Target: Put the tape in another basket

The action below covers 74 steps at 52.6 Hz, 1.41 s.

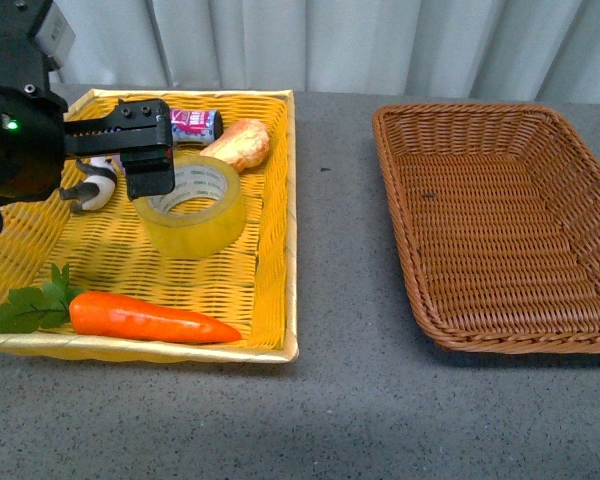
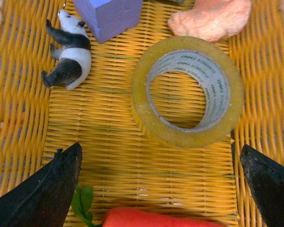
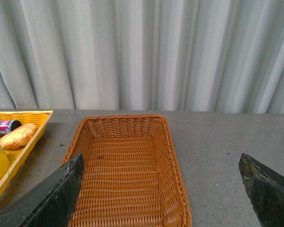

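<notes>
The tape (image 1: pixel 192 205), a wide translucent yellow roll with a white printed core, lies flat in the bright yellow tray (image 1: pixel 291 220) on the left. My left gripper (image 1: pixel 148 165) hovers over the tray just left of the roll. In the left wrist view the gripper (image 2: pixel 161 189) is open and empty, with the tape (image 2: pixel 187 92) lying ahead of its fingers (image 2: pixel 47 194). The dark brown wicker basket (image 1: pixel 500 230) stands empty on the right. My right gripper (image 3: pixel 161 189) is open and empty short of the basket's (image 3: pixel 125 175) near end, out of the front view.
The tray also holds a carrot (image 1: pixel 150 318) with green leaves along its front, a panda figure (image 2: pixel 68 56), a purple block (image 2: pixel 111 16), a bread-like piece (image 1: pixel 242 143) and a small can (image 1: pixel 195 124). Grey tabletop (image 1: pixel 335 250) lies between tray and basket. Curtains hang behind.
</notes>
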Tool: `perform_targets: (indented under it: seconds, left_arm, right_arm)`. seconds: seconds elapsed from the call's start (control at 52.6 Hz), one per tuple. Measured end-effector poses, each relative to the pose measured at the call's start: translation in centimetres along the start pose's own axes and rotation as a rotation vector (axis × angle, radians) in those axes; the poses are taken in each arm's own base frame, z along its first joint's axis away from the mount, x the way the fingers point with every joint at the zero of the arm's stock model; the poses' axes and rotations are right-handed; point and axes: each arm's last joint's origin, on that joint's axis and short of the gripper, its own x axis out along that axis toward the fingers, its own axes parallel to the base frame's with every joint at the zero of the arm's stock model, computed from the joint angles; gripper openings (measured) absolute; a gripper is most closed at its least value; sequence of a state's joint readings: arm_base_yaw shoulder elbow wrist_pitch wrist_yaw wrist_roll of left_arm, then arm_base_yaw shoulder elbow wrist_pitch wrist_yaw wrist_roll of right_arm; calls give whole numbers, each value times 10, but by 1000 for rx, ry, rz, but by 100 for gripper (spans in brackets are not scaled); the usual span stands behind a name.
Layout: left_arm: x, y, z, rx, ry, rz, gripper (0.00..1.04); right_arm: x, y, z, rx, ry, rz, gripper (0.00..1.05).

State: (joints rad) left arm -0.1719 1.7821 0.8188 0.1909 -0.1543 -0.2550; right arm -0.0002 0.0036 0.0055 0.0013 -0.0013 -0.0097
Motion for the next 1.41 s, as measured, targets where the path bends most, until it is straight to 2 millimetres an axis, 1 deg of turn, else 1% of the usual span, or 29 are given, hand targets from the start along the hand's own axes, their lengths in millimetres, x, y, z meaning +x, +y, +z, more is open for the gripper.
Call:
perform_targets:
  seconds: [0.133,0.361,0.608,0.741,0.95,0.988,1.007,1.14,1.406]
  left_arm:
    - [24,1,6,-34,75,41,98]
    - [51,-3,13,-105,149,89,98]
    - [68,-10,14,-211,214,141,98]
    - [73,-14,14,-258,231,152,98]
    - [80,-16,16,-297,249,211,98]
    - [80,-16,16,-300,254,216,93]
    - [81,-16,16,-307,258,215,88]
    - [82,-17,19,-319,253,206,61]
    - [82,-17,25,-357,253,184,23]
  right_arm:
    - [0,0,0,0,0,0,96]
    - [0,0,0,0,0,0,96]
    - [0,0,0,0,0,0,96]
    - [0,0,0,0,0,0,96]
    - [0,0,0,0,0,0,96]
    - [0,0,0,0,0,0,96]
    - [0,0,0,0,0,0,96]
    - [0,0,0,0,0,0,96]
    - [0,0,0,0,0,0,96]
